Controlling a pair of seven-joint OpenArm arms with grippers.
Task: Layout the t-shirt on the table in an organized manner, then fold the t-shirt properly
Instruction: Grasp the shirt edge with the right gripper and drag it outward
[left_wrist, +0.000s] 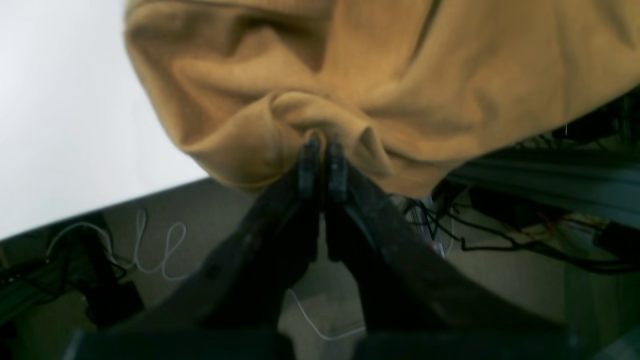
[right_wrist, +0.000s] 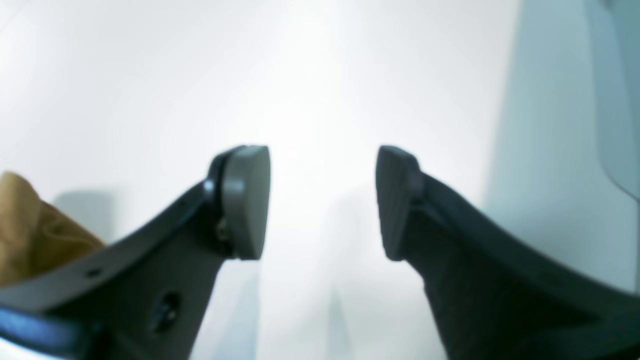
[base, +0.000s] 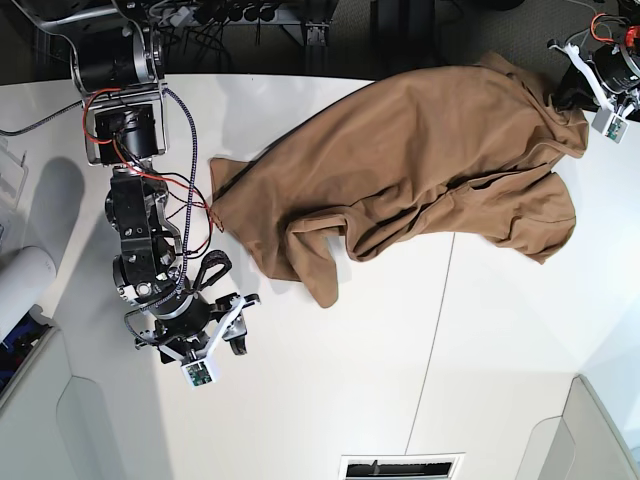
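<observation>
The tan t-shirt (base: 430, 160) lies rumpled across the far half of the white table (base: 330, 390), with one sleeve (base: 315, 270) trailing toward the middle. At the far right corner my left gripper (base: 568, 92) is shut on a bunched fold of the t-shirt (left_wrist: 350, 90), its fingertips (left_wrist: 310, 155) pressed together at the table's edge. My right gripper (base: 245, 322) hovers low over bare table (right_wrist: 320, 75) at the near left, open and holding nothing. It stands a short way from the shirt's left edge (right_wrist: 30, 225).
Grey-white bins sit at the near left (base: 60, 420) and near right (base: 595, 430) corners, and a white roll (base: 20, 280) lies at the left edge. A thin seam (base: 430, 330) crosses the table. Cables and frame rails (left_wrist: 525, 220) hang below the far edge.
</observation>
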